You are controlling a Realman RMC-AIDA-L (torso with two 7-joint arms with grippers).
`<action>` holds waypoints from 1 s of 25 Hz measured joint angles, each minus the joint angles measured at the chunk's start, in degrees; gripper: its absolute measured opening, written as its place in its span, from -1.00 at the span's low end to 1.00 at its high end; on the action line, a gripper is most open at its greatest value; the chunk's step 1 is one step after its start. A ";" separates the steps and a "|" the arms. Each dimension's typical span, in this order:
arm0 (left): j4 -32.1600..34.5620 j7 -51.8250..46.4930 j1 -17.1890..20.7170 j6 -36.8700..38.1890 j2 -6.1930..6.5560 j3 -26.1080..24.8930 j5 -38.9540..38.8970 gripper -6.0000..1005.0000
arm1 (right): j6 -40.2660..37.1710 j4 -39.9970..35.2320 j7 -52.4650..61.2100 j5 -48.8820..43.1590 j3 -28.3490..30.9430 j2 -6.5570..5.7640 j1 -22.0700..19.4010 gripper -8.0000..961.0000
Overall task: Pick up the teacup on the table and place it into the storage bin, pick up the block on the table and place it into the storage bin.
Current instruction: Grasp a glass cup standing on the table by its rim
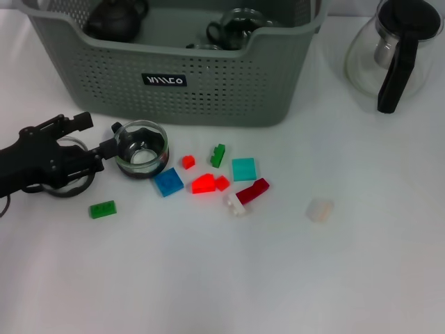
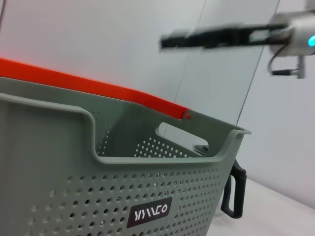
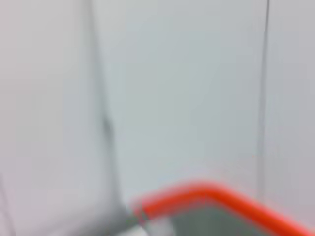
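The storage bin (image 1: pixel 208 83) stood at the far side of the white table (image 1: pixel 278 278), its black label facing the robot; dark teaware lay inside it. In the left wrist view the same bin (image 2: pixel 74 196) filled the lower part of the picture, with an orange edge (image 2: pixel 98 88) behind its rim. A glass carafe (image 1: pixel 393 52) with a black handle stood on the table just beside the bin, to the robot's right.

The left gripper (image 1: pixel 104 149) lay low over the table on the robot's left, well in front of the bin. Its fingers were spread, both to the left of the teacup (image 1: pixel 142 149). The teacup, a small clear glass, stood upright on the table, near the bin's front wall.

Blocks were scattered beside the cup: a blue block (image 1: pixel 168 181) just beside it, a teal block (image 1: pixel 244 169), a red block (image 1: pixel 203 184), a dark red block (image 1: pixel 253 191) touching a white one, a green block (image 1: pixel 103 209) near the left gripper, and a pale block (image 1: pixel 320 209) well apart to the right.

The right gripper was seen in the left wrist view, high above the bin.
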 joint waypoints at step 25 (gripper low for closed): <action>2.60 -9.53 -1.03 0.53 0.86 0.64 3.69 0.67 | -49.69 24.85 -42.91 4.03 18.11 -4.58 -20.08 0.56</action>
